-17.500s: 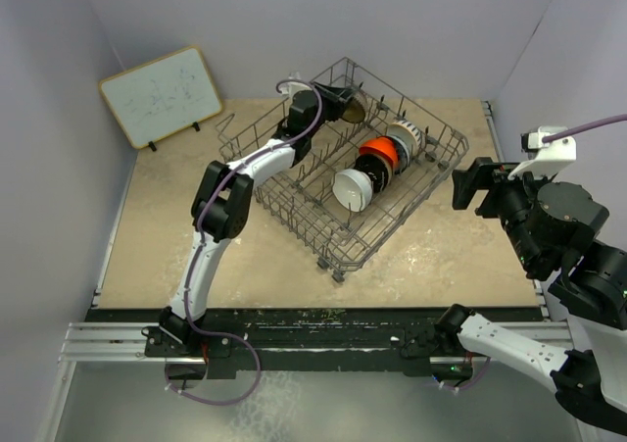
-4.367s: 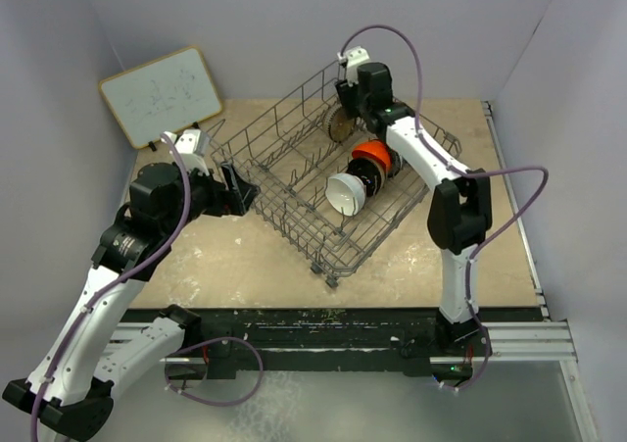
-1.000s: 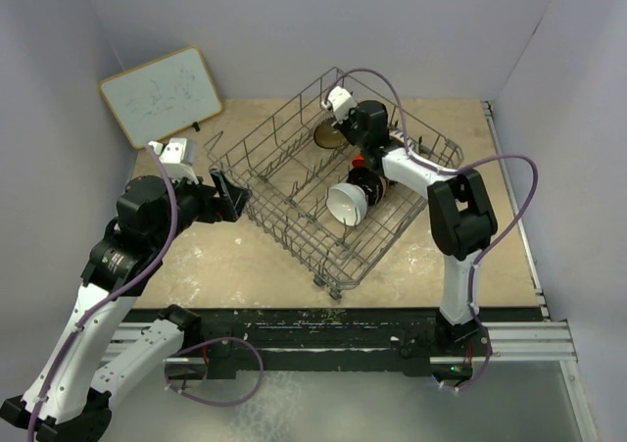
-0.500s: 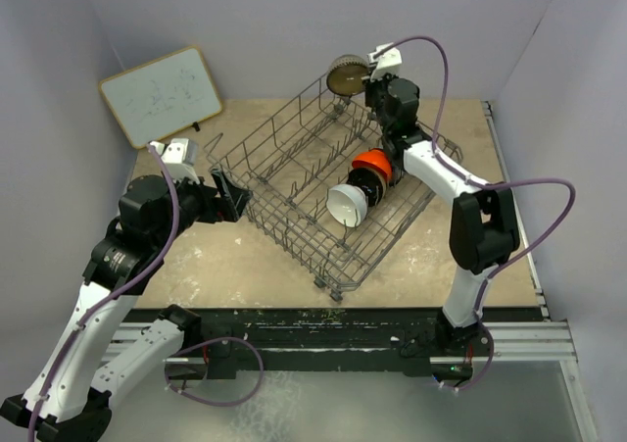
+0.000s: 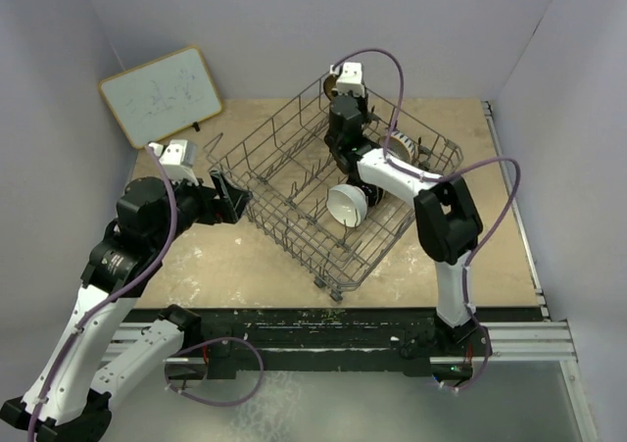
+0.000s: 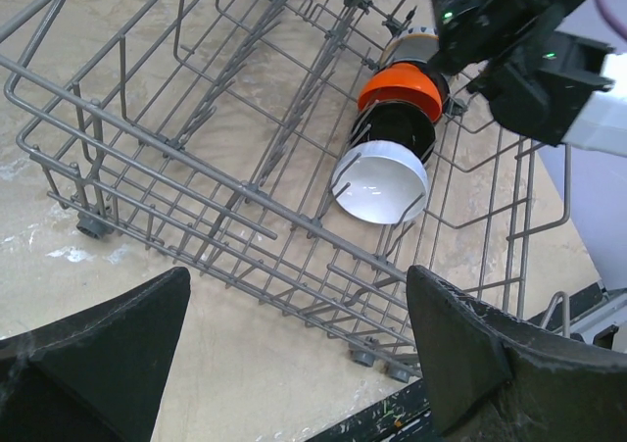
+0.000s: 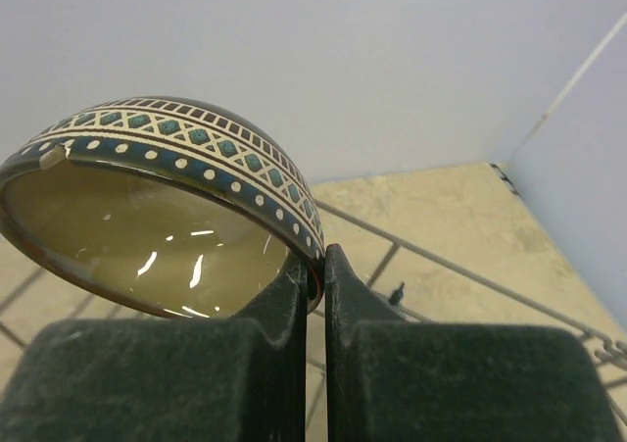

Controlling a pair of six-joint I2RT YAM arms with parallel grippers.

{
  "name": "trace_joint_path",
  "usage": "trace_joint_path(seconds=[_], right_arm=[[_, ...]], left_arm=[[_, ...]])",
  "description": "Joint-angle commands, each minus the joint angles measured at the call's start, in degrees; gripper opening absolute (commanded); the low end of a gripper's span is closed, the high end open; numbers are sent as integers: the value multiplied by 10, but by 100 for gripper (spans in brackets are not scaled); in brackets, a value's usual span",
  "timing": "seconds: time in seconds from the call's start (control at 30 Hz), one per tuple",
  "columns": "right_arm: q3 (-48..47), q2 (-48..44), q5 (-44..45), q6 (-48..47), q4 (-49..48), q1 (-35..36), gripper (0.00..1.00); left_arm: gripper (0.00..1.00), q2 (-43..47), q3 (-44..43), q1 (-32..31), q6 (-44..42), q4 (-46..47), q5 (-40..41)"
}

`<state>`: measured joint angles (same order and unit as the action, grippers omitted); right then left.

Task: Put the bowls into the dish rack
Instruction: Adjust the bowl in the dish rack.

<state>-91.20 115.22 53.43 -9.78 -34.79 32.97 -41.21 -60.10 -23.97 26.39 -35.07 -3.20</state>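
Right gripper (image 7: 313, 266) pinched on rim of patterned bowl (image 7: 167, 192) over far end of dish rack (image 5: 284, 182); bowl largely hidden behind wrist in top view, left edge cut off at wrist camera; left gripper (image 6: 294, 324) spread wide, empty, beside rack; white bowl (image 6: 380, 182), black bowl (image 6: 400, 128), orange bowl (image 6: 402, 87) racked in row; half a second earlier, patterned bowl higher, beyond far rim

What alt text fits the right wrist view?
The right end effector, shut, pinches the rim of a blue-and-white patterned bowl with a glossy beige inside. Behind are grey dish rack wires, a beige table and pale walls.
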Motion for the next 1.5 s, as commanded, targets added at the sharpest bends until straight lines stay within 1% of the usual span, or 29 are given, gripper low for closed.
trace_joint_path(seconds=[0.0, 0.17, 0.23, 0.37, 0.47, 0.57, 0.67, 0.9, 1.03, 1.27, 1.47], right_arm=[[-36, 16, 138, -87, -134, -1, 0], [-2, 50, 162, -295, -364, 0, 0], [-5, 66, 151, -345, -399, 1, 0], [-14, 90, 114, -390, -410, 1, 0], [-16, 95, 92, -379, -373, 1, 0], [-20, 97, 78, -343, -317, 1, 0], [-22, 108, 72, -320, -286, 1, 0], [-64, 147, 37, -240, -166, -3, 0], [-71, 152, 10, -201, -112, -3, 0], [-47, 142, 8, -189, -73, -3, 0], [-17, 118, -22, -155, -40, -3, 0]], left_arm=[[94, 12, -10, 1, -6, 11, -4], [94, 15, -8, 2, -10, 9, -2], [94, 16, -3, 2, -11, 12, -1], [94, 16, 4, 1, -11, 17, 1], [94, 18, 10, 1, -11, 21, 1], [94, 18, 12, 1, -12, 24, 1], [94, 18, 14, 1, -14, 25, 0], [94, 23, 20, 1, -15, 22, 3], [94, 24, 23, 1, -16, 23, 5], [95, 26, 28, 1, -14, 26, 3], [94, 28, 33, 1, -9, 30, 1]])
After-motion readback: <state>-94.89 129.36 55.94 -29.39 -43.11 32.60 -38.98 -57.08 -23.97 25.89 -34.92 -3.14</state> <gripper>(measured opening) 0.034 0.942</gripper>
